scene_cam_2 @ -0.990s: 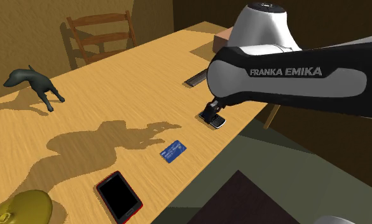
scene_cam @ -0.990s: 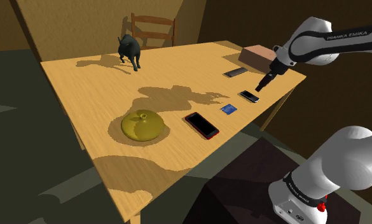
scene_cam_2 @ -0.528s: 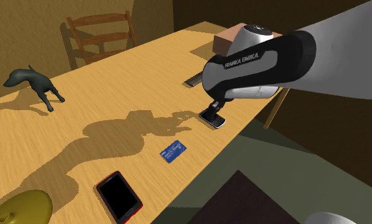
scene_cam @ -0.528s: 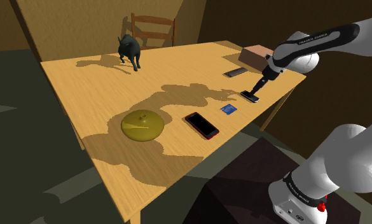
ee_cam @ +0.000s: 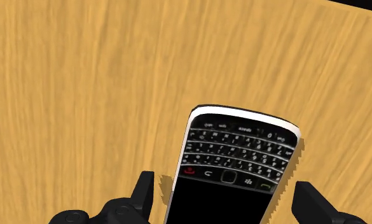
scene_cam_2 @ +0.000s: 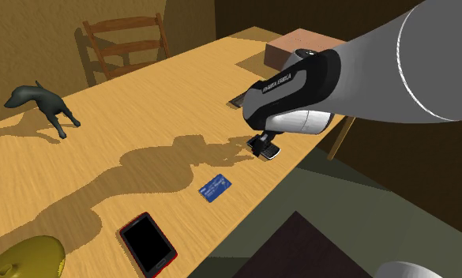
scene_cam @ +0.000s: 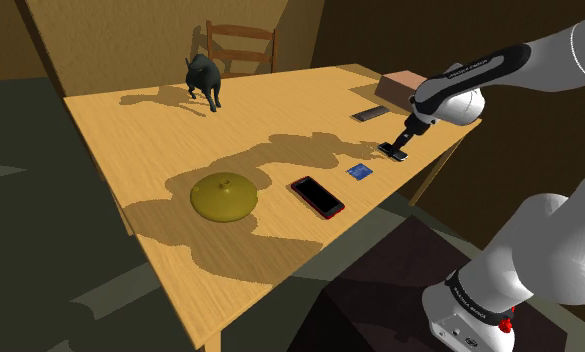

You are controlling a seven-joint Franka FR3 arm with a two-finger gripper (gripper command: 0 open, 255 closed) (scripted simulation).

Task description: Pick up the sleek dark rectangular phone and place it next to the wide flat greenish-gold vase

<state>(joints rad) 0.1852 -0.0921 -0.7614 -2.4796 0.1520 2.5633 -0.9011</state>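
Spanning your shoulder view, the wooden table is carrying the greenish-gold vase; your gripper is hanging spread, its fingers flanking the keypad phone, which is lying by the table's edge, well apart from the vase.

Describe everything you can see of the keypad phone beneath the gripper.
The keypad phone is a black rectangle with rounded corners and a silver rim. Its face shows a dark screen, a row of call buttons and a keyboard. It lies flat, face up, on the wooden table near its edge, between the gripper's open fingers, which don't touch it.
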